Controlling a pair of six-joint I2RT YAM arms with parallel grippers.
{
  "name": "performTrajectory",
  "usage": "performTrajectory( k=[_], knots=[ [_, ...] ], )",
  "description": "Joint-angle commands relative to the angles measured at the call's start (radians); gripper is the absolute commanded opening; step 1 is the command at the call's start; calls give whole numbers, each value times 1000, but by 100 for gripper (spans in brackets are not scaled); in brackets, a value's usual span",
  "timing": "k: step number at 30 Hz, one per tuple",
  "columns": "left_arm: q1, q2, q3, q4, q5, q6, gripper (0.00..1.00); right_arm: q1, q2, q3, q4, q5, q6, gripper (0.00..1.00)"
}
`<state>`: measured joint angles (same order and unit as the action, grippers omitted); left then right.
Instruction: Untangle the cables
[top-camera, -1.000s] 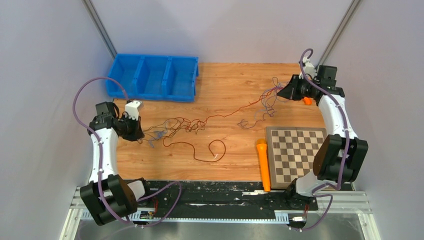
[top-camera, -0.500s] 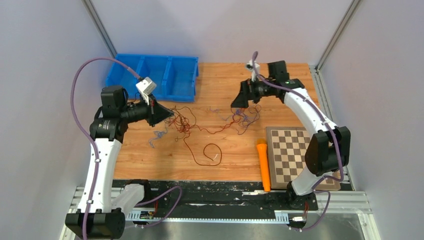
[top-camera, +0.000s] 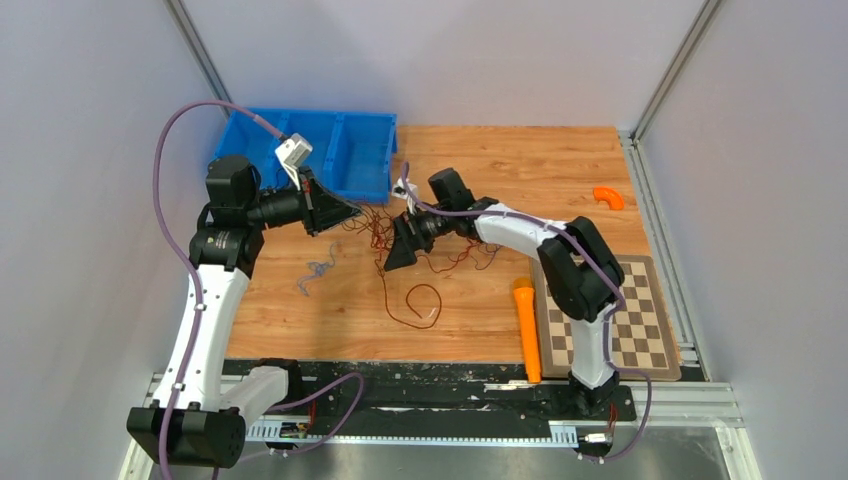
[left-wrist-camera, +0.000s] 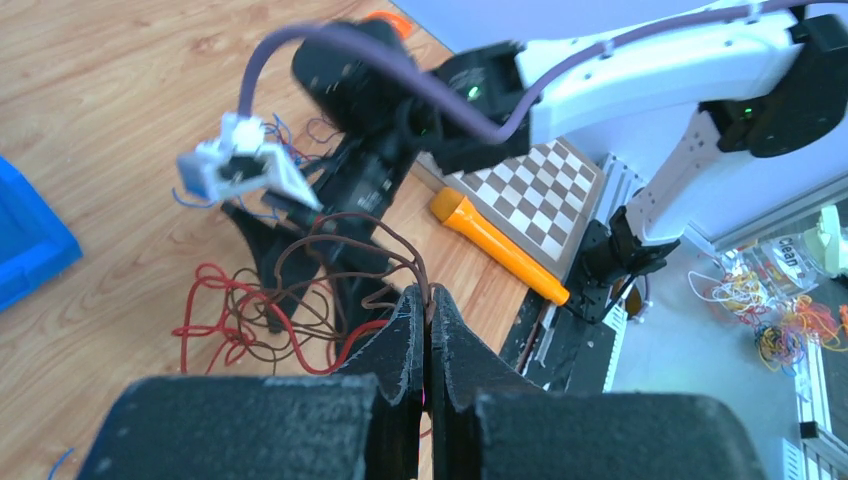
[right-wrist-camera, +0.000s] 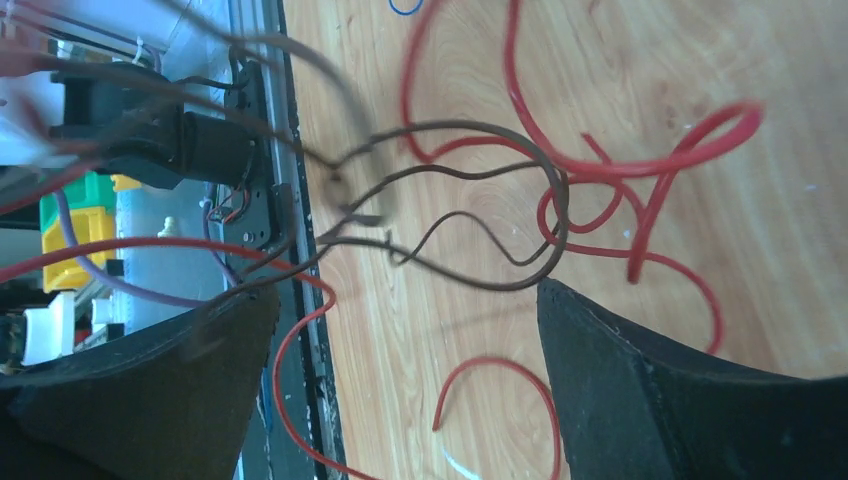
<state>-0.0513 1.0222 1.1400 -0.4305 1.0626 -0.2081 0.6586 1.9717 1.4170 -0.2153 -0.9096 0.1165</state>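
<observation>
The cables (top-camera: 405, 240) lie bunched in a tangle of brown and red wire at the table's middle, and a red loop (top-camera: 424, 302) trails toward the near edge. A small purplish bit (top-camera: 318, 270) lies apart on the left. My left gripper (top-camera: 346, 212) hovers at the tangle's left edge, shut on a brown cable (left-wrist-camera: 345, 222) that rises to its tips (left-wrist-camera: 427, 298). Red strands (left-wrist-camera: 215, 322) hang below it. My right gripper (top-camera: 396, 252) is over the tangle with its jaws wide open. Brown loops (right-wrist-camera: 470, 200) and red loops (right-wrist-camera: 600, 165) lie between and beyond the right gripper (right-wrist-camera: 408, 300), which grips none of them.
A blue three-compartment bin (top-camera: 310, 150) stands at the back left, just behind my left gripper. An orange stick-like tool (top-camera: 526, 330) lies beside a chessboard (top-camera: 625, 310) at the front right. A small orange curved piece (top-camera: 607, 197) lies at the far right.
My right arm swung from the far right to the middle and opened its jaws, letting go of the wires. My left arm rose and moved right with its cable. The stretched tangle bunched together.
</observation>
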Motion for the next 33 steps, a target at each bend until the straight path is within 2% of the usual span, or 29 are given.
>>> performTrajectory(
  k=[1,3,5,9,15,19,20,22,25,27,28,29,33],
  knots=[
    [-7,-16,39,108,55,-57,0,29,48,-24,346,-4,184,96],
    [-6,-20,42,106,61,-67,0,15,74,-30,470,2,286,94],
    [-6,-28,43,98,63,-65,0,3,83,-48,592,9,379,96],
    [-6,-50,38,113,57,-75,0,5,87,-47,673,25,416,100],
    [-7,-48,37,187,61,-180,0,34,121,-69,888,53,598,100],
    [-6,-53,26,208,70,-223,0,52,105,-65,895,196,605,100],
    [-6,-53,24,213,73,-230,0,50,110,-52,863,230,598,97],
    [-7,-59,18,217,81,-244,0,49,121,-18,788,302,569,85],
    [-7,-73,27,226,103,-261,0,46,135,32,604,434,512,43],
    [-7,-82,50,221,125,-265,0,34,140,48,513,497,478,18],
    [-7,-89,59,212,140,-265,0,21,136,36,492,521,459,8],
    [-6,-97,80,209,148,-266,0,8,128,17,476,541,453,1],
    [-7,-127,145,207,205,-283,0,-67,91,-78,430,593,386,0]
  ],
)
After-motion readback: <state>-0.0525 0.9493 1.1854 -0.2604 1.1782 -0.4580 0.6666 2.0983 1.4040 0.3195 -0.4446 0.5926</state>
